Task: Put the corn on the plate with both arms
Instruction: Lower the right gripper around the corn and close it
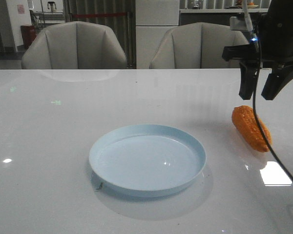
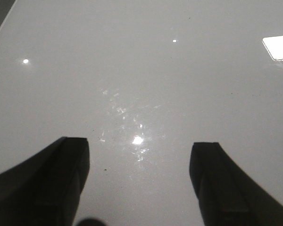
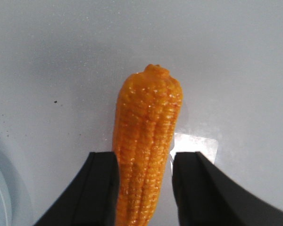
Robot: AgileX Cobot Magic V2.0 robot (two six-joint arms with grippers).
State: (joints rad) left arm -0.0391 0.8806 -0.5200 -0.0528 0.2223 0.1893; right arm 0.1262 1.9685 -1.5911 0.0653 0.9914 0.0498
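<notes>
Corn (image 1: pixel 251 128) lies on table (image 1: pixel 49 146), right of plate (image 1: pixel 147 159), well apart from it, not yet picked.

R gripper (image 1: pixel 264 84) hangs above corn, jaws spread, nothing held. Wrist cam shows fingers (image 3: pixel 100 188) straddling the cob w/ little slack each side.

L gripper (image 2: pixel 139 181) spread wide over bare table, empty.

Risks:
- Tight clearance: a finger may land on the cob and roll it away.
- Bumpy, tapered cob may squirt out if pinched near the taper.
- R cable (image 1: pixel 258 112) hangs across corn, could snag.

Views: front cam gives height gap + plate position; R wrist gives jaw/cob alignment, only a sliver of plate rim. L arm absent from front cam.
</notes>
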